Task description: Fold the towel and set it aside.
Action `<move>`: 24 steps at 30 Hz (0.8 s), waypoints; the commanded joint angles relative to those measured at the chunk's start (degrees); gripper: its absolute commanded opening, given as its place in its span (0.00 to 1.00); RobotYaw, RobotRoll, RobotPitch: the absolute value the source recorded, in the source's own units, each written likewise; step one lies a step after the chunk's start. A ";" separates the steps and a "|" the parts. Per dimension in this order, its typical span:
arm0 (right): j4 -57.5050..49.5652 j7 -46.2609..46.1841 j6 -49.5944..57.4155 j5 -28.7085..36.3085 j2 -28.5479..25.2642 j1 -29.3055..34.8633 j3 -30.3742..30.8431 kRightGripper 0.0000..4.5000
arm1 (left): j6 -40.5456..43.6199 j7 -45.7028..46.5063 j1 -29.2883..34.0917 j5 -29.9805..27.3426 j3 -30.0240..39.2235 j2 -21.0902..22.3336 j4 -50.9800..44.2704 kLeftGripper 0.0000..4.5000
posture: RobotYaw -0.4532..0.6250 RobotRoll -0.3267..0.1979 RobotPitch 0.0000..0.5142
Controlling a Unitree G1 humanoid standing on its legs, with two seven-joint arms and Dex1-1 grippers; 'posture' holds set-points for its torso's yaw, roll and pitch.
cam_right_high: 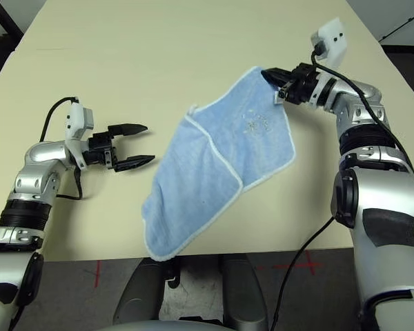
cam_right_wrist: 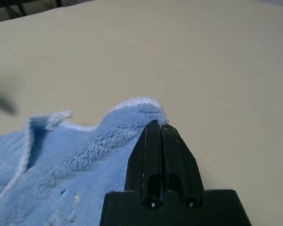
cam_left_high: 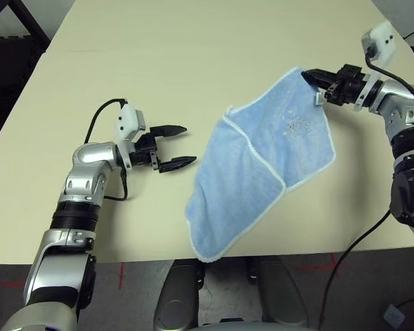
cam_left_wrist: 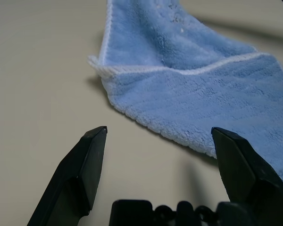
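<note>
Our left end effector (cam_left_high: 176, 147) hovers agape above beige table (cam_left_high: 159, 62), just beside small light blue terry cloth towel (cam_left_high: 262, 176); right end effector (cam_left_high: 309, 76) clamps raised far corner. Fold under way, we judge; next, free corner needs grasping.

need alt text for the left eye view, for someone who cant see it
The right tool, shut, pinches one corner of the light blue towel and holds it up over the beige table, with the towel's lower end sagging near the front edge. The left tool is open beside it, not touching.
</note>
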 commanded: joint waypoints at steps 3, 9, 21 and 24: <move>-14.06 6.08 -2.07 0.91 -1.41 11.20 3.03 0.01 | -1.44 -0.02 -0.79 1.00 -0.91 -1.32 2.35 1.00 | 0.46 0.62 0.37; -30.53 9.54 6.58 2.59 -4.43 22.36 5.98 0.01 | -1.43 -0.25 -0.60 0.86 -1.18 -1.80 2.21 1.00 | 0.45 0.62 0.36; -38.92 12.02 6.32 2.56 -9.32 26.45 9.25 0.41 | -1.27 -0.24 -0.50 0.81 -1.59 -2.33 2.05 1.00 | 0.45 0.62 0.34; -37.56 12.86 6.62 2.72 -10.05 24.73 9.21 0.67 | -1.30 -0.34 -0.48 0.83 -1.65 -2.33 2.10 1.00 | 0.45 0.62 0.33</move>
